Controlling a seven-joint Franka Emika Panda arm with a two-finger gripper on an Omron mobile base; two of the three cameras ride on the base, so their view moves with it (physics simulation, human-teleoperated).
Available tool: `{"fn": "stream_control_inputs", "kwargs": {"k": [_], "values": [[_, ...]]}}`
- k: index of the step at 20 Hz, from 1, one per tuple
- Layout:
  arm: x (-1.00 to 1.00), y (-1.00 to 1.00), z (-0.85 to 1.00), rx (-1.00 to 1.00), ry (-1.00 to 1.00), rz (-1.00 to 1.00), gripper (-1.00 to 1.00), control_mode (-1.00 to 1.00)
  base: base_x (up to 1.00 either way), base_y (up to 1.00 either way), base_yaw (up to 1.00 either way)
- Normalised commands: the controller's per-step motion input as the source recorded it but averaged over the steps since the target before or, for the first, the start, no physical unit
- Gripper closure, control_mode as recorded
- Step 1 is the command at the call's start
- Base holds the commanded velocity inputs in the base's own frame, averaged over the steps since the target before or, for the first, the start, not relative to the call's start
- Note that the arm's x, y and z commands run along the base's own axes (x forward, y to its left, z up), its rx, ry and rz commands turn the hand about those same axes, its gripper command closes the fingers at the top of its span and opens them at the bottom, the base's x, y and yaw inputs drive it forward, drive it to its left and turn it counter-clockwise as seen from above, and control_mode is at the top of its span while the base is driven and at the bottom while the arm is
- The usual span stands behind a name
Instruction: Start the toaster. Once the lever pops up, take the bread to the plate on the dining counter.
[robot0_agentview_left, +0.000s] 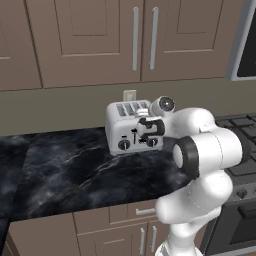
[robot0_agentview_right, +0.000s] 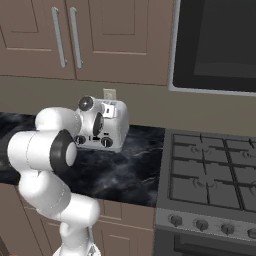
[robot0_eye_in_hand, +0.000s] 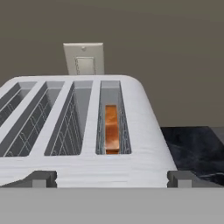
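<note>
The silver four-slot toaster (robot0_agentview_left: 120, 117) (robot0_agentview_right: 116, 125) stands on a black marbled worktop against the wall. In the hand view its top (robot0_eye_in_hand: 144, 131) lies just below me. The bread (robot0_eye_in_hand: 112, 129) sits low in the rightmost slot, with its brown-orange edge showing. My gripper (robot0_agentview_left: 150, 131) (robot0_agentview_right: 96, 126) (robot0_eye_in_hand: 113, 179) hovers just above the toaster's top front edge. It is open, its fingertips (robot0_eye_in_hand: 41, 178) spread wide with nothing between them. The plate and the dining counter are out of view.
A wall outlet (robot0_agentview_left: 129, 95) (robot0_eye_in_hand: 84, 58) sits behind the toaster. A gas stove (robot0_agentview_right: 210, 175) adjoins the worktop (robot0_agentview_left: 65, 165) on the right, under a dark microwave (robot0_agentview_right: 215, 45). Brown cabinets (robot0_agentview_left: 100, 40) hang overhead.
</note>
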Motion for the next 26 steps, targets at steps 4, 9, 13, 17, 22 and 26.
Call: {"fn": "stream_control_inputs", "kwargs": {"k": [4,9,13,17,22,26], "values": [[0.41,0.0,0.0,0.0,0.0,0.0,-1.0,-1.0,0.0,0.0,0.0],[0.36,0.0,0.0,0.0,0.0,0.0,-1.0,-1.0,0.0,0.0,0.0],[0.2,0.0,0.0,0.0,0.01,0.0,-1.0,-1.0,0.0,0.0,0.0],[0.09,0.0,0.0,0.0,0.02,0.0,-1.0,-1.0,0.0,0.0,0.0],[0.0,0.0,-0.08,0.0,0.05,0.0,-1.0,-1.0,0.0,0.0,0.0],[0.0,-0.04,-0.18,0.0,0.01,0.0,-1.0,-1.0,0.0,0.0,0.0]]}}
